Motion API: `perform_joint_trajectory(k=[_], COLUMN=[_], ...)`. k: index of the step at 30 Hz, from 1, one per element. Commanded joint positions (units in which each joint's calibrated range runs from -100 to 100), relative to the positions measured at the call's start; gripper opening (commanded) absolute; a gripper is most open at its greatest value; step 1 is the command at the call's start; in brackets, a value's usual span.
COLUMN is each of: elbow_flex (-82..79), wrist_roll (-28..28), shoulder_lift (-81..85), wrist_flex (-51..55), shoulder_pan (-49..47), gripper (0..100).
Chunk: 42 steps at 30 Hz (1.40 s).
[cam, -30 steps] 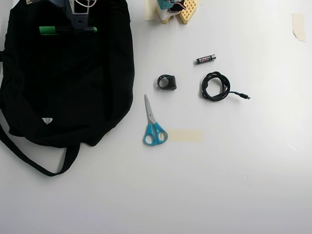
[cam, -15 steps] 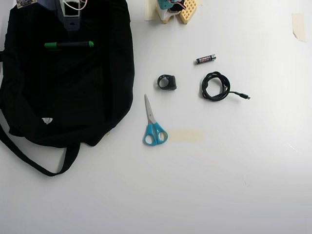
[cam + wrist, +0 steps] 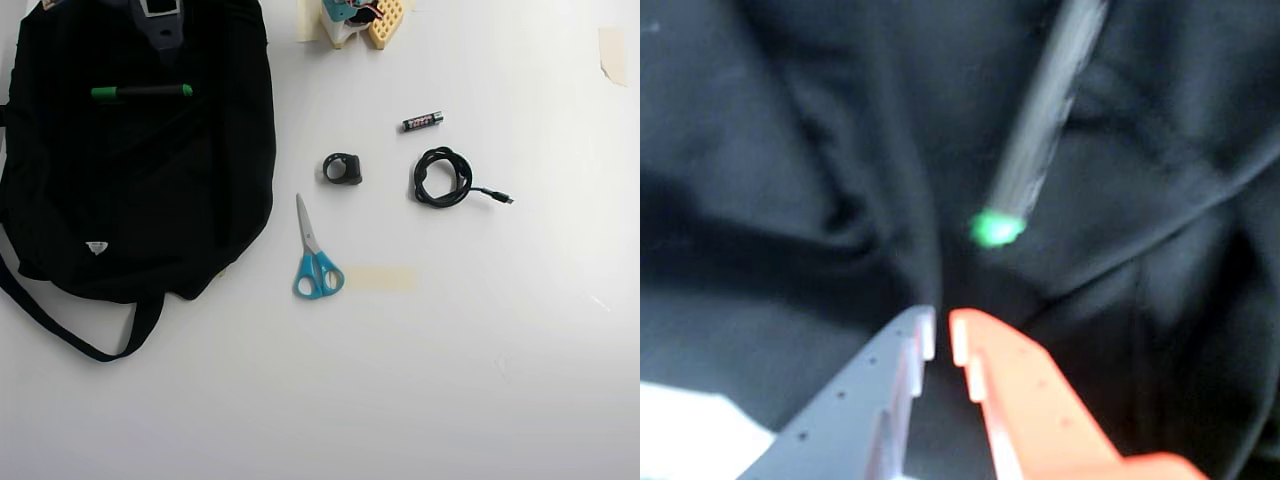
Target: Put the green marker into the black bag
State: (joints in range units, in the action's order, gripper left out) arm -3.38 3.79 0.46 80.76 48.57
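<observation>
Since a second ago, my arm has drawn back toward the top edge of the overhead view, and the green marker has gone from my gripper's hold to lying free on the black bag; over the last half second the marker has not shifted.

Overhead view:
- Green marker: lies level across the upper part of the black bag, green cap at its left end, small green tip at its right.
- Black bag: spread flat at the left of the white counter, small white label near its lower left, thin strap looping out below it.
- My arm: only a grey part shows at the top edge, above the marker and apart from it.
- Blue-handled scissors: just right of the bag, blades pointing up.
- Tape strip: just right of the scissor handles.
- Small black ring-shaped item: above the scissors.
- Battery: upper middle.
- Coiled black cable: below the battery.

Wrist view (blurred):
- My gripper: one grey finger, one orange, tips drawn nearly together with a thin gap, nothing between them.
- Green marker: apart from the tips, slanting up to the right, green end nearest me, on folded black fabric.
</observation>
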Motion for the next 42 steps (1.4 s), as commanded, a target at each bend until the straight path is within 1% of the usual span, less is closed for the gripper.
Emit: perform_joint_trajectory(k=[1,3,4,6,8,10,12,14,18,24,27,29,33,35,39,42], elbow_flex=[1.3,1.2,1.2,0.2,-3.3,-12.1,-28.3,-36.6,-49.0,-67.2,-75.9,-80.0,-87.0,-90.2,-96.3,-96.3], wrist_roll=[0.9,1.0,1.5,6.3,6.3,6.2,6.2,6.2,6.1,6.1,6.0,5.1,-1.1,-2.6,-3.1,-3.1], shoulder_lift=[7.8,12.6,14.9,16.0,17.2,22.1,33.2,39.5,46.9,55.9,62.4,66.8,75.6,79.1,85.6,88.0], wrist_flex=[3.5,5.5,8.0,10.5,10.6,9.8,3.7,-0.1,-6.8,-20.0,-24.1,-24.3,-24.1,-24.1,-23.5,-19.8], shoulder_pan=[-4.1,-9.0,-13.4,-21.3,-27.3,-31.8,-35.4,-37.6,-40.0,-44.8,-47.4,-48.7,-47.7,-47.3,-48.0,-48.6], gripper=[2,2,2,2,2,2,3,3,3,3,2,2,2,2,3,2])
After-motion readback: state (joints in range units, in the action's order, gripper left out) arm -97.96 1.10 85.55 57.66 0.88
